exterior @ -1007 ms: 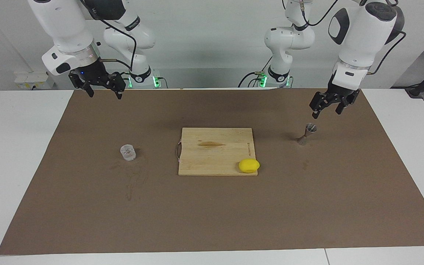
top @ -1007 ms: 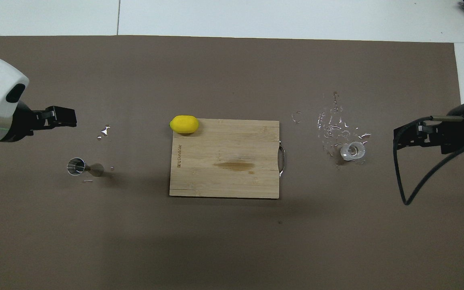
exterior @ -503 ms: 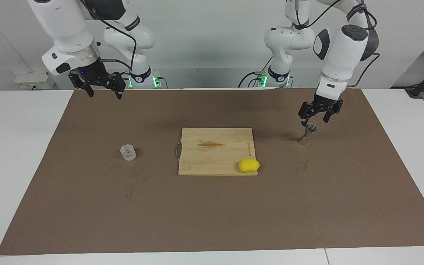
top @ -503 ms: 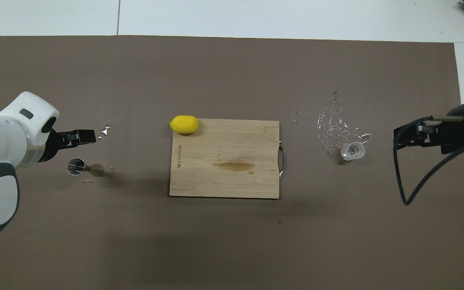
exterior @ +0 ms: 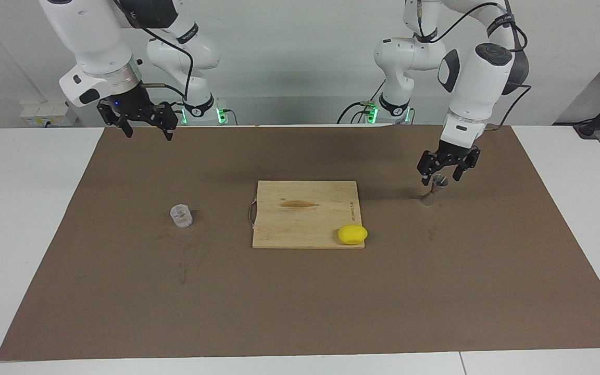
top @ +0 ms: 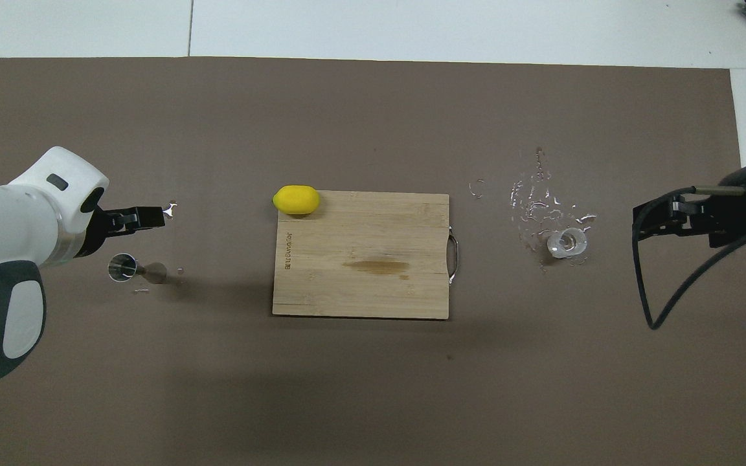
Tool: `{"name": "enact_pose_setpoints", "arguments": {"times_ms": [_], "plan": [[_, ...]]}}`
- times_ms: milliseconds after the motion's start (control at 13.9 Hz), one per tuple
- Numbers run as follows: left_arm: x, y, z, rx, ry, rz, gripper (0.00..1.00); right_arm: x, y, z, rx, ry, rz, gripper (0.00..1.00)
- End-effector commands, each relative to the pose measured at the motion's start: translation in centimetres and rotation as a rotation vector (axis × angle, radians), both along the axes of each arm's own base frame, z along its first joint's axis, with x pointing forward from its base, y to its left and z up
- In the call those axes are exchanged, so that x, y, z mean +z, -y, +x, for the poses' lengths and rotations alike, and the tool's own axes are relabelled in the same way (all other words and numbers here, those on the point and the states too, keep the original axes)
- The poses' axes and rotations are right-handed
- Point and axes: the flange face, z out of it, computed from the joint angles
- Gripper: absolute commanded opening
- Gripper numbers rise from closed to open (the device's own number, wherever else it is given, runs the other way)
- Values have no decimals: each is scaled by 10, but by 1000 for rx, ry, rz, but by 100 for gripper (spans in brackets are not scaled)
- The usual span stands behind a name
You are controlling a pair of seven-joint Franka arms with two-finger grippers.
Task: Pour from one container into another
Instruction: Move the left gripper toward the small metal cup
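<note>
Item 1. Small silvery metal hourglass-shaped jigger [exterior: 435, 189]: upright on the brown mat [exterior: 300, 302], toward the left arm's end of the table, nearer the mat's robot-side edge than its outer edge. Not held.

Item 2. Small clear short cylindrical glass cup [exterior: 180, 216]: upright on the mat toward the right arm's end, well apart from the jigger. Spilled droplets [top: 531, 194] glint on the mat beside it, on the side farther from the robots.

Item 3. Pale wooden cutting board with metal handle [exterior: 305, 213]: mid-mat, between the two vessels. A yellow lemon [exterior: 352, 234] sits at the board's corner farthest from the robots, toward the left arm's end.

Item 4. Left gripper [exterior: 441, 175]: well above the jigger's upper rim and slightly to one side, fingers spread, gripping nothing.

Item 5. Right gripper [exterior: 148, 129]: waiting raised over the mat's right-arm end, fingers spread, empty.

Step in hand, as judged: the approach to grasp the jigger; no pouring begun. The next move calls for lowering to the narrow waist and closing gently, since the light, narrow-footed jigger could tip if nudged.
</note>
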Motion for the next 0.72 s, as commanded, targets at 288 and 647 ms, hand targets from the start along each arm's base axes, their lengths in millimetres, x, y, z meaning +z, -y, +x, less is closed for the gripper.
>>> {"name": "enact_pose_setpoints", "arguments": {"times_ms": [288, 647], "plan": [[-12, 3, 14, 7, 53, -9, 100, 3, 2, -3, -16, 0, -8, 100], [-8, -13, 21, -84, 26, -45, 100, 3, 2, -3, -15, 0, -9, 100]]}}
